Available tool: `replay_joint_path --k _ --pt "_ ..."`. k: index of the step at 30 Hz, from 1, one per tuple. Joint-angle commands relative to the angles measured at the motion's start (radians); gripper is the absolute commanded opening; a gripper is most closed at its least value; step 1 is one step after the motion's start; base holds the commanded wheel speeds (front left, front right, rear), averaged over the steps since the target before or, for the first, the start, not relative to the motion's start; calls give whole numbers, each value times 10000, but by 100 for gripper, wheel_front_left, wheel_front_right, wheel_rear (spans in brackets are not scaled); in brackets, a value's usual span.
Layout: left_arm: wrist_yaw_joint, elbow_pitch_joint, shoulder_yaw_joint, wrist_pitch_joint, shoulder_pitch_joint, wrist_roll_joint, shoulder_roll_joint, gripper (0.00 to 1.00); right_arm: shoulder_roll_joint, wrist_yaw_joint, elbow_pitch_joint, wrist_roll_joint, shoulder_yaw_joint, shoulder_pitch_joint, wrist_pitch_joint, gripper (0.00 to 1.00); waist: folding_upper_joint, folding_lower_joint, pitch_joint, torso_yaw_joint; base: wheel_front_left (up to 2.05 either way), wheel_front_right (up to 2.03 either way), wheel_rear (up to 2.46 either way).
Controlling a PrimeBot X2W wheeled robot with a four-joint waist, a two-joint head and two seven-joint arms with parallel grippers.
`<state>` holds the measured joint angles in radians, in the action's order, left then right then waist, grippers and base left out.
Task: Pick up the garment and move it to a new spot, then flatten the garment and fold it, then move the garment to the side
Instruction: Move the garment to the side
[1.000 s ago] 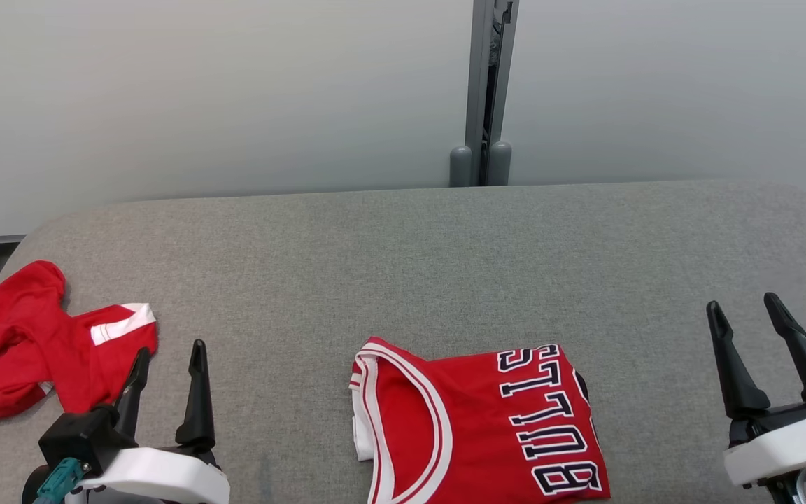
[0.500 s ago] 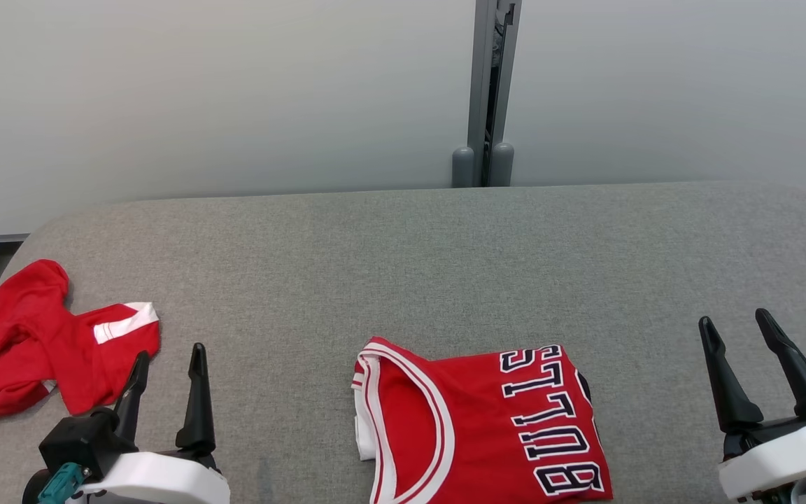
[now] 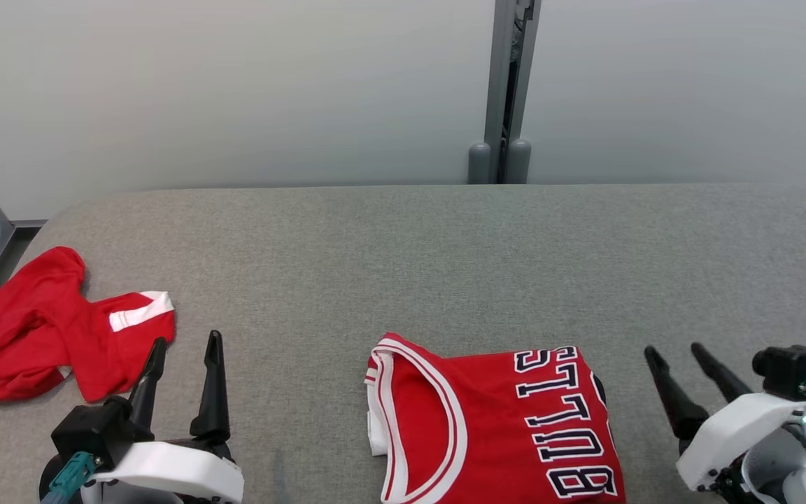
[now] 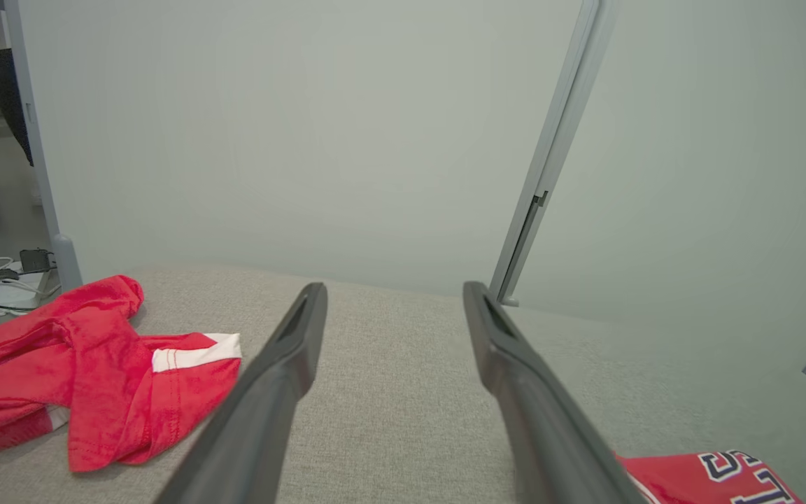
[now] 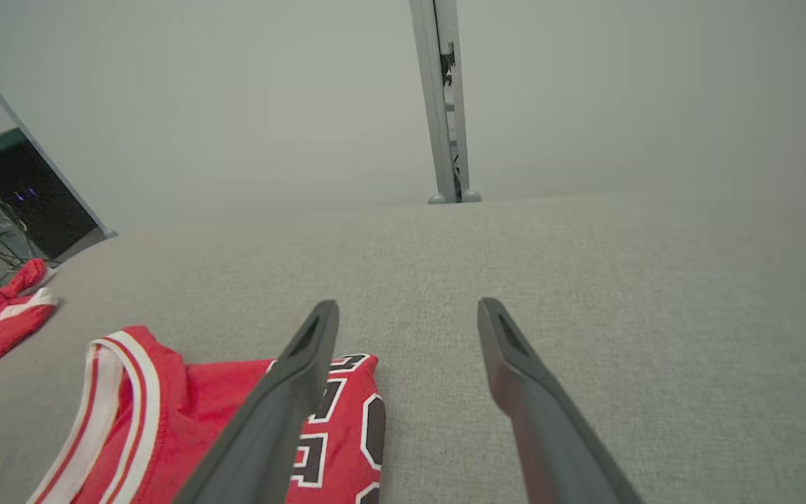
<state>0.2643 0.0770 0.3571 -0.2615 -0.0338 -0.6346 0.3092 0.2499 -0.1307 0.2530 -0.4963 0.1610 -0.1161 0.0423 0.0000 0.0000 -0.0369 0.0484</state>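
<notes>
Crumpled red garment (image 3: pixel 60 329) is lying in a heap just left of and beyond the left gripper (image 3: pixel 187 338), white band showing, not touching it. Left gripper's fingers are standing apart, holding nothing, hanging over the bare grey padded table (image 3: pixel 403 245)

Folded red Bulls jersey (image 3: pixel 494 420) is lying flat between the two grippers, well right of the left one and just left of the right gripper (image 3: pixel 672 348). Its neckline trim is facing the left gripper and its lettering end is facing the right one. In the right wrist view the jersey's lettered corner is sitting just under the left-hand finger

Right gripper's fingers are likewise spread, gripping nothing

Judgement: placing, flattening and folding are looking complete for the jersey. The move to the side is remaining, with no grasp begun yet. The heap is looking unprocessed, possibly a separate item
</notes>
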Motion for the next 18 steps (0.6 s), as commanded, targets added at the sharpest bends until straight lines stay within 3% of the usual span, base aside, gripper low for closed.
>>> replay_joint_path --k 1,7,18 --pt "-93 43 -8 -33 -153 -32 -32 100 22 -1 483 -389 208 -213 457 100 0 0 -6 227 0 0 0" --pt "-153 144 52 -35 -195 -44 -154 100 167 -1 2193 -1355 774 -829 1839 100 0 0 -9 832 0 0 0" --pt "-236 213 109 -40 -224 -13 -209 100 -111 -1 4195 -2571 958 -1310 2852 100 0 0 41 1472 0 0 0"
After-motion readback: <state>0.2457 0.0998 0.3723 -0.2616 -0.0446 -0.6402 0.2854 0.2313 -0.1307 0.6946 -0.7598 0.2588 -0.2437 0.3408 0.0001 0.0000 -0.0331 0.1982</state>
